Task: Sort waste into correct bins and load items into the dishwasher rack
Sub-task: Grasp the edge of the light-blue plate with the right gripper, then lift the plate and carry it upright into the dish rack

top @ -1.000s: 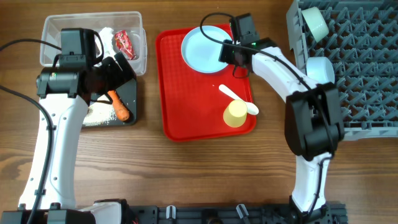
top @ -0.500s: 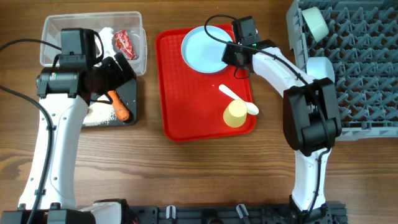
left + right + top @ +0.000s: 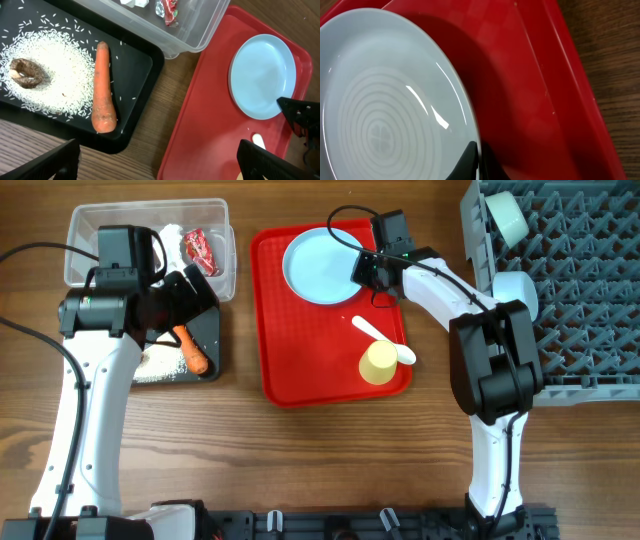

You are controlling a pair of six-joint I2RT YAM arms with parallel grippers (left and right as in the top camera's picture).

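Grip is the thing to mind here: the right gripper (image 3: 366, 268) is clenched on the right rim of the pale blue plate (image 3: 318, 265), which lies flat in the far part of the red tray (image 3: 300, 380). In the right wrist view the two black fingertips (image 3: 469, 159) meet just at the plate's edge, so the hold looks thin and shallow. I judge the step in hand to be lifting this plate and carrying it right to the dishwasher rack (image 3: 590, 290). A pinch that far out on a smooth rim may let the plate swing or slip, so the lift should begin slowly, raising the held side first and letting the left side trail on the tray until the plate hangs steadily. The white spoon (image 3: 380, 338) and the yellow cup (image 3: 380, 363) sit on the near side of the plate, on the same tray, so the path should rise and go right rather than sweep near. The plate must clear the rack's left wall (image 3: 472, 240), then go down on edge between rows of pegs, apart from the pale green bowl (image 3: 507, 215) in the rack's far left corner. The left gripper (image 3: 155, 162) is spread wide and grasps nothing; it hovers at the right edge of the black tray (image 3: 205, 330), near the carrot (image 3: 192, 350), and has no part in this step.
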